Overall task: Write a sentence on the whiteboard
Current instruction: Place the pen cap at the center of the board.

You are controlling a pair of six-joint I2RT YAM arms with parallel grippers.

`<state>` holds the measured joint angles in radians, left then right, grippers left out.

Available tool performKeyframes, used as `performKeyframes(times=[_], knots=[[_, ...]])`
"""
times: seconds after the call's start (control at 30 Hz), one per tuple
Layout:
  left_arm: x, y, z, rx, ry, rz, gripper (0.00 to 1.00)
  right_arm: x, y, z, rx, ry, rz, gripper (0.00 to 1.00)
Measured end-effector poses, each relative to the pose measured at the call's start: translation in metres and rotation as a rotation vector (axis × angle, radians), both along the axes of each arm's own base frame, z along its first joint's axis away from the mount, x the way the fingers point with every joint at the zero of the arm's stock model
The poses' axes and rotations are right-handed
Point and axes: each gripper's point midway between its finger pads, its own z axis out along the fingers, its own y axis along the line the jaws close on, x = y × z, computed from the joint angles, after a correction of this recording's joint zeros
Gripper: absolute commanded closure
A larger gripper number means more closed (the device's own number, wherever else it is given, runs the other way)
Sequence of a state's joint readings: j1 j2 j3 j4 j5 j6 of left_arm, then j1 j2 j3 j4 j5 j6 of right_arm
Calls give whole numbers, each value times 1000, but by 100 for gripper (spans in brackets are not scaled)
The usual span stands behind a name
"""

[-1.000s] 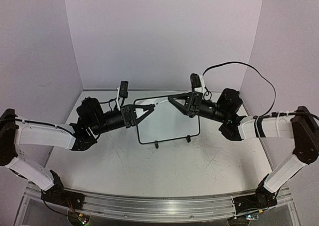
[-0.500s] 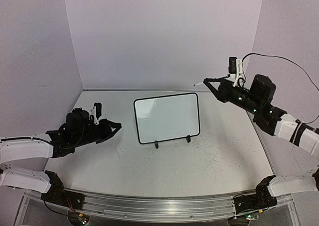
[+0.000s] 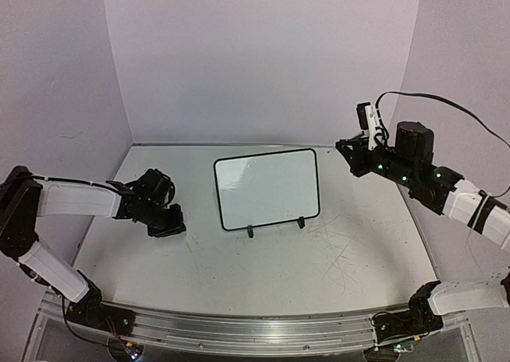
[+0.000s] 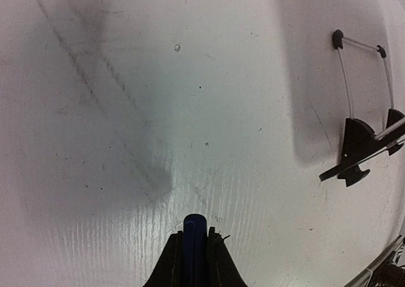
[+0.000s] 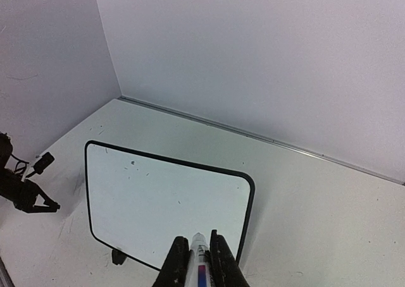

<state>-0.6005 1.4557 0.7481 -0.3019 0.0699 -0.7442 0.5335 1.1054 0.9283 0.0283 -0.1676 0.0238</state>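
Observation:
The whiteboard (image 3: 267,188) stands propped at mid-table on two black feet, its face bare white apart from a few specks (image 5: 164,195). The sentence is not in view. My left gripper (image 3: 175,226) sits low over the table, left of the board, shut on a blue marker cap (image 4: 194,246) that sticks out past the fingertips (image 4: 194,232). The board's feet and wire stand (image 4: 364,132) show at the right of the left wrist view. My right gripper (image 3: 347,151) hangs in the air right of the board, shut on a white marker (image 5: 199,262), its tip pointing towards the board.
Pale walls (image 3: 255,59) close the table on the left, back and right. The tabletop (image 3: 263,258) is scuffed with grey marks. A metal rail (image 3: 239,330) carrying both arm bases runs along the near edge.
A second ago both grippers met above the board's top edge. They have drawn apart: the left dropped to the table at the left with the cap, the right swung up and right with the marker.

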Motion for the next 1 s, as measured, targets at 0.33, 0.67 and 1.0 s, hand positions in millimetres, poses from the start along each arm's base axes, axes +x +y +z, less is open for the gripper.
performKeyframes(times=[0.33,0.67,1.0], knots=[[3,1,-18,111,51,-89,98,14,-7,-6,-7,15,-81,100],[36,-5,-5,36,-63,-58,88,16,-5,-3,91,54,-73,100],[32,-4,-17,33,-64,-60,69,13,-4,-10,93,51,-37,100]])
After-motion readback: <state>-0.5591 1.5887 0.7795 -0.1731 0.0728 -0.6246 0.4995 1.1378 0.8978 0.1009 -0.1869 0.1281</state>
